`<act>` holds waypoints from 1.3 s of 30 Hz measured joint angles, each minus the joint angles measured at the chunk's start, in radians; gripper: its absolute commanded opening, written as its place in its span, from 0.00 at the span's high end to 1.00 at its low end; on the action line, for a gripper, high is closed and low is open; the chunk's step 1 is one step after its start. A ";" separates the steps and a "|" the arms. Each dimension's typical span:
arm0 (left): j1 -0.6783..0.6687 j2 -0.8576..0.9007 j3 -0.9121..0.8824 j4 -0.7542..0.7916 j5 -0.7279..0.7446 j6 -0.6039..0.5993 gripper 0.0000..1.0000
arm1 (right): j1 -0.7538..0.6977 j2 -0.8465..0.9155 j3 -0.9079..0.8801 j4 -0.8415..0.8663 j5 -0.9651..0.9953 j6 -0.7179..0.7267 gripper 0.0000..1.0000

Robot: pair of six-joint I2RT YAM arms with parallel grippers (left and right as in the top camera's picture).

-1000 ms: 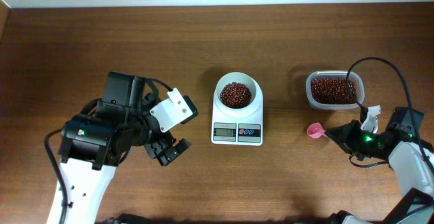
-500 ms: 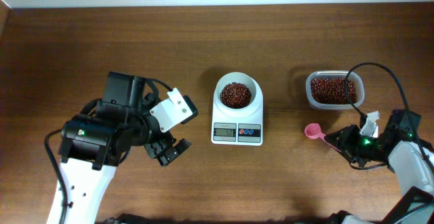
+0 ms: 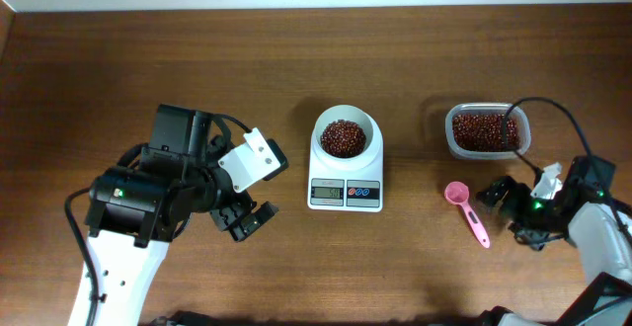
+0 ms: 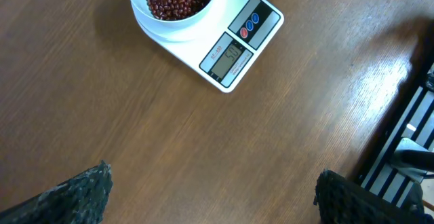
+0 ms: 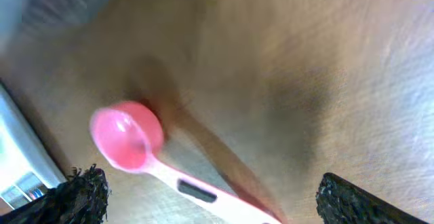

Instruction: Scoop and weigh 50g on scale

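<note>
Spoon (image 3: 466, 210) release: the right gripper (image 3: 497, 205), clamped on the handle a second ago, now stands wide and clear of it. The spoon lies empty on the table (image 3: 395, 277), near the tub (image 3: 487, 131). Scooping is probably finished. Beans (image 3: 343, 136) sit heaped on the scale (image 3: 345, 193). The left gripper (image 3: 247, 219) is wide and empty. Count: one scale, one spoon, one tub, two grippers.
</note>
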 measured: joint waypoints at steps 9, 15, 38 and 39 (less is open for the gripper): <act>0.000 0.000 0.000 0.000 0.000 0.000 0.01 | 0.000 -0.131 0.457 -0.065 -0.193 0.005 0.01; 0.000 0.000 0.000 0.000 0.000 0.000 0.01 | 0.000 -0.132 0.458 -0.076 -0.266 0.108 0.01; 0.000 0.000 0.000 0.000 0.000 0.000 0.01 | 0.479 -0.426 0.454 0.016 0.302 0.279 0.01; 0.000 0.000 0.000 0.000 0.000 0.000 0.01 | 0.492 -0.455 0.439 0.046 0.326 0.265 0.01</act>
